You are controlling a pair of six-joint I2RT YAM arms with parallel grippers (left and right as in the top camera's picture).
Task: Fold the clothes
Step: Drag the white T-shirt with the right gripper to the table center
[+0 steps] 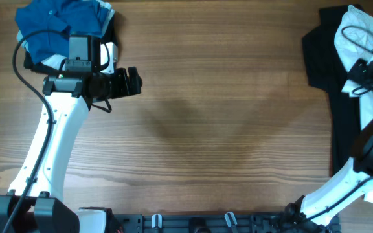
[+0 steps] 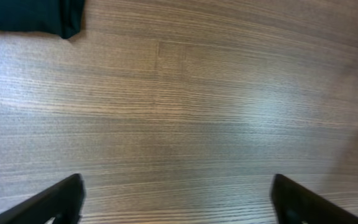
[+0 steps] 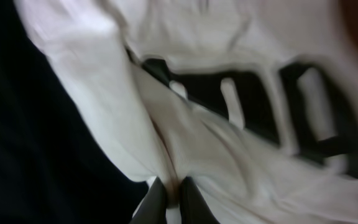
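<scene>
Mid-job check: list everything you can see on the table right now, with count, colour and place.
blue garment: 1, blue, crumpled at the far left corner
dark cloth: 1, very dark, top left of the left wrist view; exact colour unclear
black garment: 1, black, spread along the right edge
white garment: 1, white with black print, lying on the black garment
table: 1, brown wood grain, under everything
left arm: 1, white and black, reaching from the near left
right arm: 1, white and black, near right
left pincer: 1, black, open over bare wood
right pincer: 1, black, closed on a fold of the white garment
</scene>
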